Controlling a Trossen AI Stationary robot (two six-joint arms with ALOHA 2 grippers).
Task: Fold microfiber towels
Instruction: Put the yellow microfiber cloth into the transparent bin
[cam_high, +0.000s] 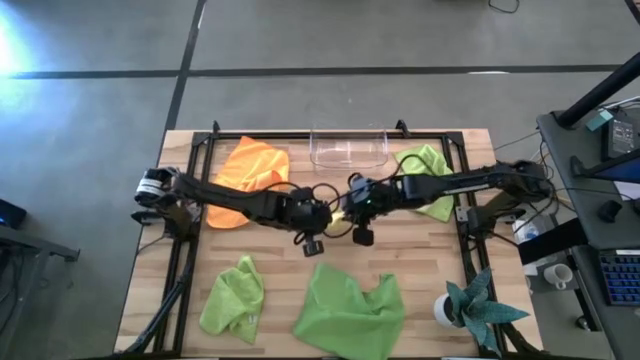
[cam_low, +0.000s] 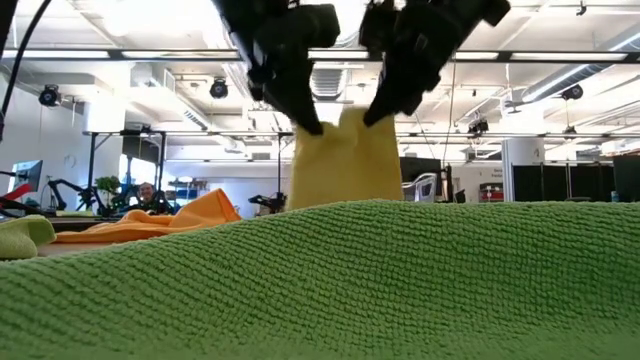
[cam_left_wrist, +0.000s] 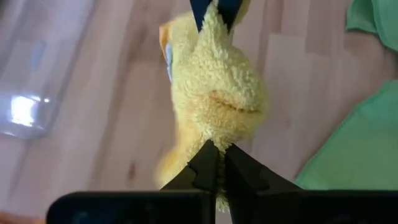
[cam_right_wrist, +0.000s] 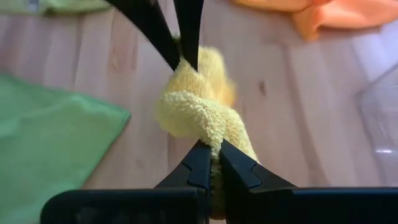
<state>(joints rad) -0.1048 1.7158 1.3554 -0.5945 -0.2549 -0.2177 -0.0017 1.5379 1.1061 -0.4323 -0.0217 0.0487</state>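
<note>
A yellow microfiber towel (cam_low: 345, 165) hangs bunched between my two grippers over the middle of the table. My left gripper (cam_low: 308, 125) is shut on its upper left end and my right gripper (cam_low: 376, 116) on its upper right end. In the high view the two grippers meet tip to tip, left (cam_high: 328, 214) and right (cam_high: 352, 206), hiding most of the towel. An orange towel (cam_high: 250, 166) lies crumpled at the far left. Lime green towels lie at the far right (cam_high: 430, 172), the near left (cam_high: 234, 296) and the near middle (cam_high: 350, 306). My left gripper pinches a bunched end of the yellow towel (cam_left_wrist: 214, 135) between its two fingers, which slant down. The cloth sags slack from there across to the other gripper and hangs below. A green towel hides its lower end in the low view. My right gripper pinches the opposite bunched end of the yellow towel (cam_right_wrist: 210, 134) between its two fingers, also slanting down, facing the left gripper. The cloth twists in a thick roll between the two holds and hangs below them.
A clear plastic bin (cam_high: 350, 148) stands at the far middle edge. A teal spiky plant in a white pot (cam_high: 474, 304) stands at the near right corner. Bare wood shows around the middle of the table (cam_high: 300, 270). A person sits far back in the room (cam_low: 148, 196).
</note>
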